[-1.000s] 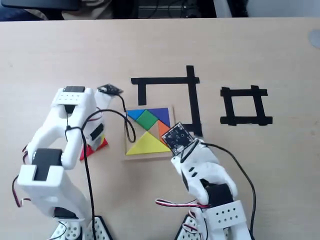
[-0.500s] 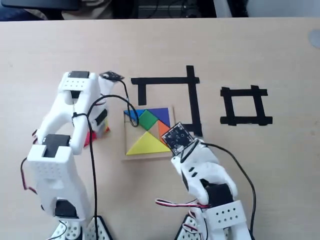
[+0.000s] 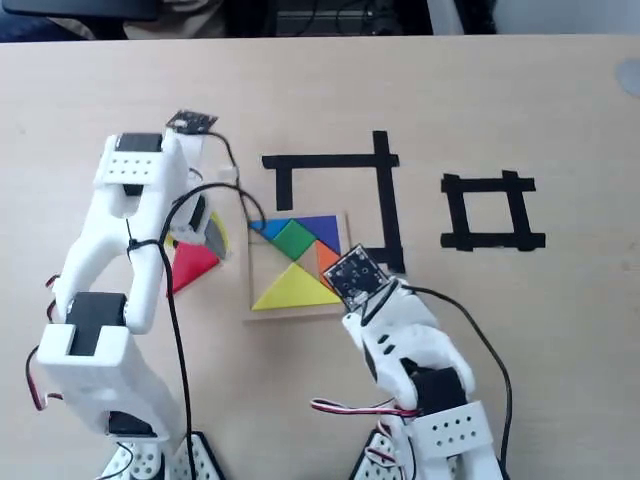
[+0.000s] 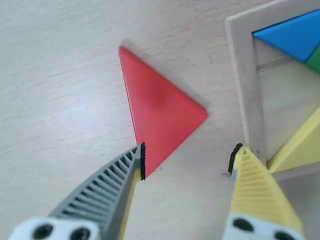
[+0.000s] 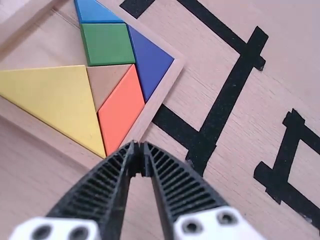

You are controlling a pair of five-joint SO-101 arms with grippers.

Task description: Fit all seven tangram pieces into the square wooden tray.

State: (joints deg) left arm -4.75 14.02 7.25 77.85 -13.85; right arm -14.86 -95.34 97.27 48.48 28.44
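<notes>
High view first: the left arm has swung up the table over the last second, uncovering the red triangle (image 3: 192, 266), which was half hidden beneath it and now lies flat on the bare tabletop just beside the left edge of the square wooden tray (image 3: 298, 313); it also sits a little further up the table than before, so I'd guess it was dragged or nudged along. The left gripper (image 4: 187, 161) hangs over it with the fingers spread wide, gripping nothing; the grey finger tip (image 4: 136, 162) is at the triangle's near corner, and the yellow one (image 4: 241, 159) is over the tray's rim. Six pieces already lie in the tray, the big yellow triangle (image 5: 50, 97) among them; the bare wood along its left side looks like the slot for the red one, so to my eye this is the last piece, and it has not been picked up. The right gripper (image 5: 139, 159) has not stirred; its fingers are pressed together, empty, at the tray's near right corner. In the way, I'd say: the raised rim between triangle and slot, and the left arm's black cable (image 3: 252, 222) drooping across the tray's far left corner. Two black tape squares (image 3: 490, 212) mark the table beyond.
</notes>
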